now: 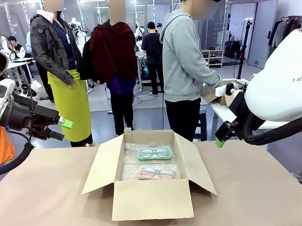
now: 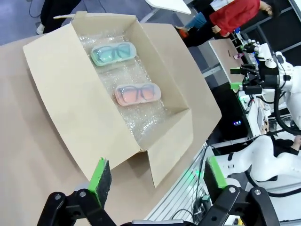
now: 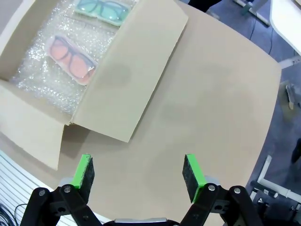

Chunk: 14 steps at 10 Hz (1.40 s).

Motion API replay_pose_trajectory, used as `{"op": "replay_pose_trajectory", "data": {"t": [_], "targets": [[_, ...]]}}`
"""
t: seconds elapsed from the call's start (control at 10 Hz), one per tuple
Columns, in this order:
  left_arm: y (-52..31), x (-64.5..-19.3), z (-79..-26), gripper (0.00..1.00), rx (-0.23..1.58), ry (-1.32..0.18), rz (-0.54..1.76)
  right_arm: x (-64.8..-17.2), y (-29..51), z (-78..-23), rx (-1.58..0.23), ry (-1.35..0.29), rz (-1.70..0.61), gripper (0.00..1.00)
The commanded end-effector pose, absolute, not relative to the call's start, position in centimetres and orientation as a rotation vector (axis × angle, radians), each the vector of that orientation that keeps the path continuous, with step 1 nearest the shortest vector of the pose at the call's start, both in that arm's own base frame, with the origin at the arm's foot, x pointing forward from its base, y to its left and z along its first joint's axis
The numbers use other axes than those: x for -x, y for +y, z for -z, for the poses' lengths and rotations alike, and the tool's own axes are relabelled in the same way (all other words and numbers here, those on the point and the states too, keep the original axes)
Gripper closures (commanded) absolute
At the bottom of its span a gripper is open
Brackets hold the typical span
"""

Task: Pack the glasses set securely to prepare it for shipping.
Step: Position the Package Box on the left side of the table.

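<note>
An open cardboard box [image 1: 150, 195] stands mid-table, lined with bubble wrap [image 1: 142, 155]. On the wrap lie the glasses set: a mint-green case [image 1: 155, 153] farther back and a pink case [image 1: 156, 173] nearer me, both showing dark frames. The same mint case [image 2: 113, 52] and pink case [image 2: 138, 93] appear in the left wrist view, and the pink case [image 3: 70, 59] and mint case [image 3: 102, 8] in the right wrist view. My left gripper [image 2: 157, 179] hovers open, off the box's left side. My right gripper [image 3: 138, 172] hangs open over bare table right of the box. Both are empty.
The box's flaps [image 1: 101, 167] splay outward on all sides. A person in a grey hoodie [image 1: 186, 57] stands beyond the far edge, at a side table [image 1: 225, 108]. Brown tabletop [image 1: 258, 188] lies on both sides of the box.
</note>
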<state>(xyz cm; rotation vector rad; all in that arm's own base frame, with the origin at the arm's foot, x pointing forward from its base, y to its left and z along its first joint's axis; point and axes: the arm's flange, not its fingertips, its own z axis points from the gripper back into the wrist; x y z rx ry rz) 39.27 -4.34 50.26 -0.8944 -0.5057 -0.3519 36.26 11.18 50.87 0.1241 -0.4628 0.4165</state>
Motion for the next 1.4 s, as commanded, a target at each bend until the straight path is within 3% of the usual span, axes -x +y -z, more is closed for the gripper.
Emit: {"op": "replay_pose_trajectory", "data": {"t": [0.0,0.8,1.3], "targets": [[-3.7,-40.4,-49.4,0.00,0.945,-0.475,0.293,-36.5,11.1,-51.2,-0.118,-0.454,-0.415,0.05],[-1.3,-45.5,-36.1,0.00,1.168,-0.322,0.081,-36.5,11.1,-51.2,-0.118,-0.454,-0.415,0.05],[-2.6,-48.1,-29.7,0.00,1.170,-0.298,0.014,-36.5,11.1,-51.2,-0.118,-0.454,-0.415,0.05]]}}
